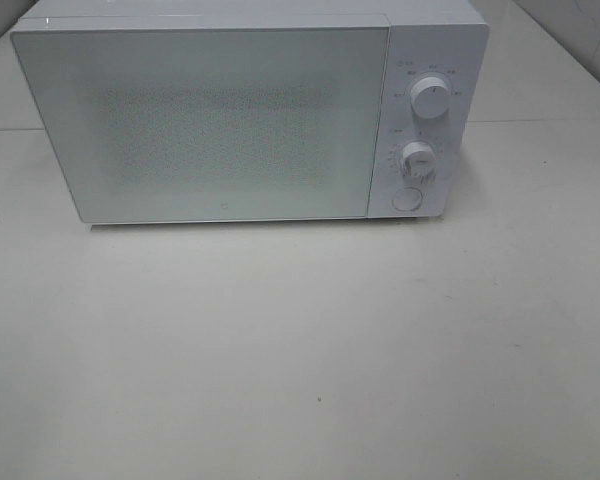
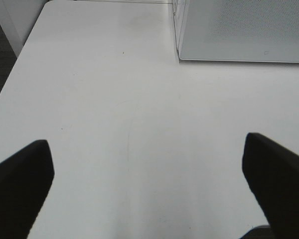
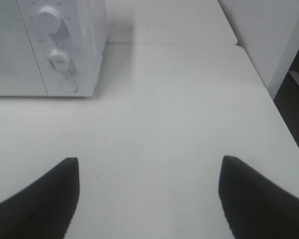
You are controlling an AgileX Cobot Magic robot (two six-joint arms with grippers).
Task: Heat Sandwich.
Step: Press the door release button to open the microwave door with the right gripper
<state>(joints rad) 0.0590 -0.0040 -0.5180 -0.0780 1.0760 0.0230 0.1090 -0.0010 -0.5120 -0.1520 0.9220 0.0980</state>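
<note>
No sandwich shows in any view; it is out of view. A white microwave stands at the back of the table with its door shut, and also appears as the microwave and the microwave in the wrist views. Neither arm appears in the exterior high view. My left gripper hovers over bare table in front of the microwave's left corner, open and holding nothing. My right gripper hovers over bare table in front of the control panel's side, open and holding nothing.
The microwave has two white knobs and a round button on its right panel. The white table extends in front of it. The table's left edge and right edge drop to a dark floor.
</note>
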